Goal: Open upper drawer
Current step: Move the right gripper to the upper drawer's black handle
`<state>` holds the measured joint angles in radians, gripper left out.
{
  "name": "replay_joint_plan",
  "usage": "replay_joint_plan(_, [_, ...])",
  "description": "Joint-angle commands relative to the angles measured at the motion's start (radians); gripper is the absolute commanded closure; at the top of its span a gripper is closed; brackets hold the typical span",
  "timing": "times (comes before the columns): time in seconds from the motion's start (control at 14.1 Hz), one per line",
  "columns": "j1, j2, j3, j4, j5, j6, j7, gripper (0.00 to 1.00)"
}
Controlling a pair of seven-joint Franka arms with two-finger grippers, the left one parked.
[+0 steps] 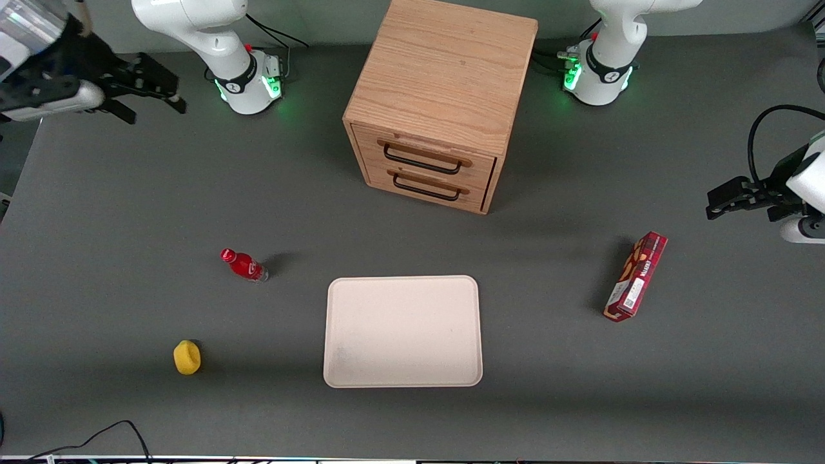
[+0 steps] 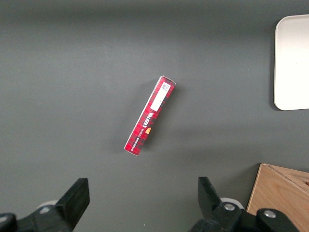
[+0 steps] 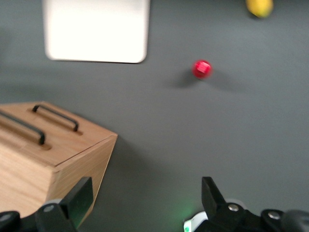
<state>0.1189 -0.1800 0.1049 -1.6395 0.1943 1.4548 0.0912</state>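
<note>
The end effector [image 1: 151,90] hangs high above the desk [image 1: 97,212] at the working arm's end, well apart from the cabinet [image 1: 445,84] and holding nothing. Its fingers [image 3: 81,195] stand wide apart, which suits a reach for a bar handle, and its height lets it travel over the desk without catching anything on the way.

The upper drawer [image 1: 422,154] sits in the cabinet's front face, directly above the matching lower drawer [image 1: 425,185], and faces the front camera at a slight angle. It looks fully closed, flush with the frame. It is wide, shallow and of light oak, with a black metal handle [image 1: 422,160] running across most of its width and standing off the wood enough, I judge, for a finger to hook under it.

Nearer the front camera lie a pale tray [image 1: 403,332], a red bottle [image 1: 243,265], a yellow object [image 1: 187,357] and a red box [image 1: 635,277], all clear of the drawer's path.
</note>
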Motion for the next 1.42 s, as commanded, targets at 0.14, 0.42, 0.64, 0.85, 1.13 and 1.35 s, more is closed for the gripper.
replay_joint_plan(0.14, [-0.002, 0.281, 0.14, 0.243, 0.121, -0.034, -0.273, 0.0])
replay_joint_plan(0.42, [0.013, 0.427, 0.183, 0.27, 0.283, 0.044, -0.381, 0.0])
replay_joint_plan(0.64, [0.021, 0.581, 0.318, 0.265, 0.255, 0.181, -0.415, 0.0])
replay_joint_plan(0.85, [0.024, 0.666, 0.424, 0.257, 0.136, 0.266, -0.413, 0.0])
replay_joint_plan(1.13, [0.053, 0.732, 0.457, 0.248, 0.096, 0.305, -0.409, 0.0])
replay_joint_plan(1.35, [0.059, 0.764, 0.469, 0.247, 0.096, 0.309, -0.404, 0.0])
